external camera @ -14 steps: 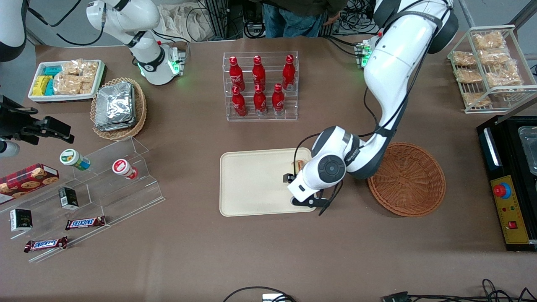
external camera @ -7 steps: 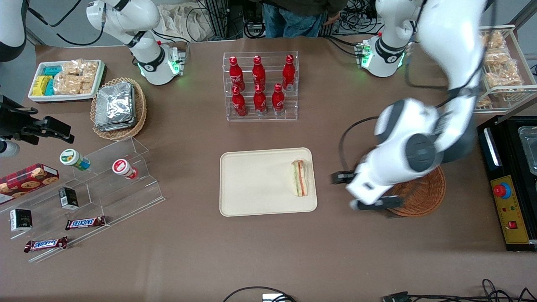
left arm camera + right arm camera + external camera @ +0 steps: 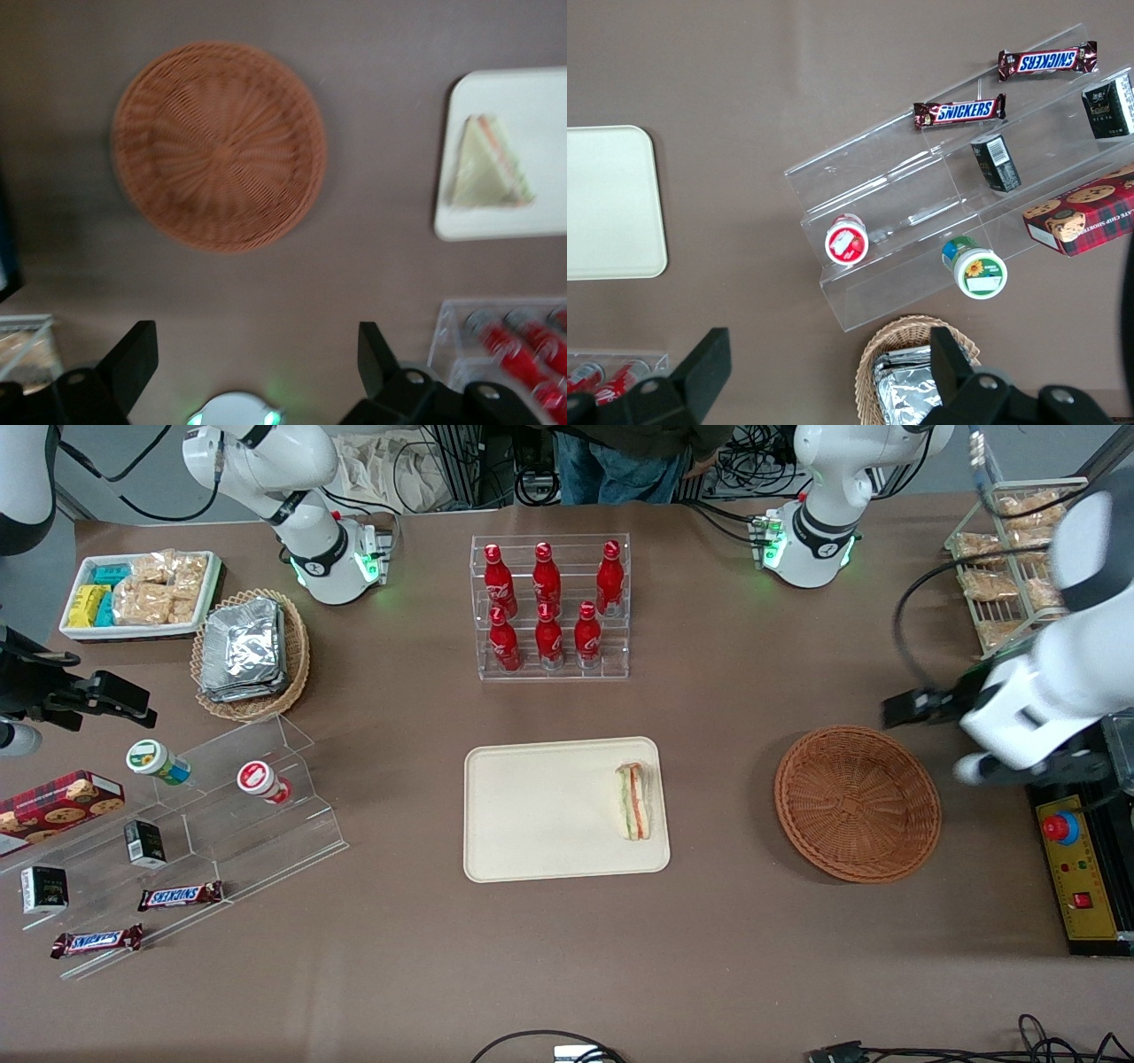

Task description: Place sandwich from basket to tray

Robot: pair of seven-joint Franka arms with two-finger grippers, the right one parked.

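Observation:
The sandwich (image 3: 633,802), a white bread wedge with orange-red and green layers, lies on the cream tray (image 3: 532,815) near the tray's edge toward the working arm's end; it also shows in the left wrist view (image 3: 487,166) on the tray (image 3: 532,226). The reddish-brown basket (image 3: 857,803) is empty, as the left wrist view (image 3: 219,159) shows too. My left gripper (image 3: 921,708) hangs high over the table beside the basket, at the working arm's end. It is open and holds nothing (image 3: 252,367).
A rack of red bottles (image 3: 549,607) stands farther from the front camera than the tray. A black control box (image 3: 1076,850) and a wire rack of snack packs (image 3: 1019,558) lie at the working arm's end. Clear display steps (image 3: 221,815) lie toward the parked arm's end.
My left gripper was over the sandwich on the tray a second ago; it has left the sandwich lying there and swung up and away past the basket to the working arm's end.

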